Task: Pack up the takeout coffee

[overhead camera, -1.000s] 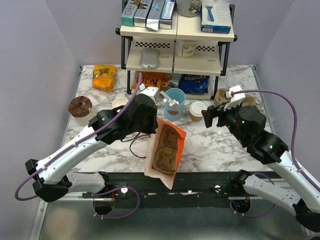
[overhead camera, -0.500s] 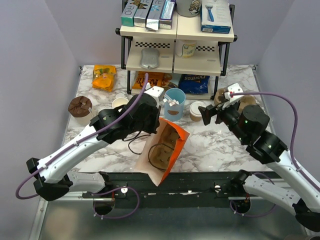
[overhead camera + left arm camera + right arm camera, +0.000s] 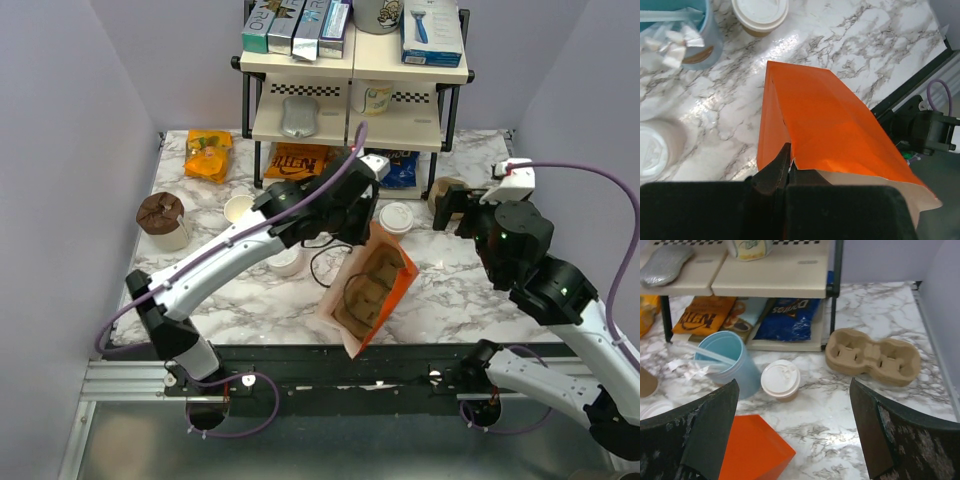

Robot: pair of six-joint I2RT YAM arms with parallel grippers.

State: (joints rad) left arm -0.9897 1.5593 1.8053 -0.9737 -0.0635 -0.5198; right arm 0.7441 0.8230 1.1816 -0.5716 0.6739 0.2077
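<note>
Coffee cup (image 3: pixel 780 380) stands on the tabletop (image 3: pixel 855 405) ahead of the spread right gripper (image 3: pixel 795 432), just beside a blue cup (image 3: pixel 722 362); the orange bag (image 3: pixel 830 125), pinched by the left gripper (image 3: pixel 789 165), juts in nearer.

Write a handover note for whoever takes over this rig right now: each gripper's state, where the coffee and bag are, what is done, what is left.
Left gripper: shut on the edge of the orange bag, holding it tilted with its mouth open.
Right gripper: open, empty, facing the coffee.
Takeout coffee: upright on the marble table, lid on, just beyond the bag.
Done: bag gripped.
Left: right arm grasps the coffee and sets it in the bag.
</note>
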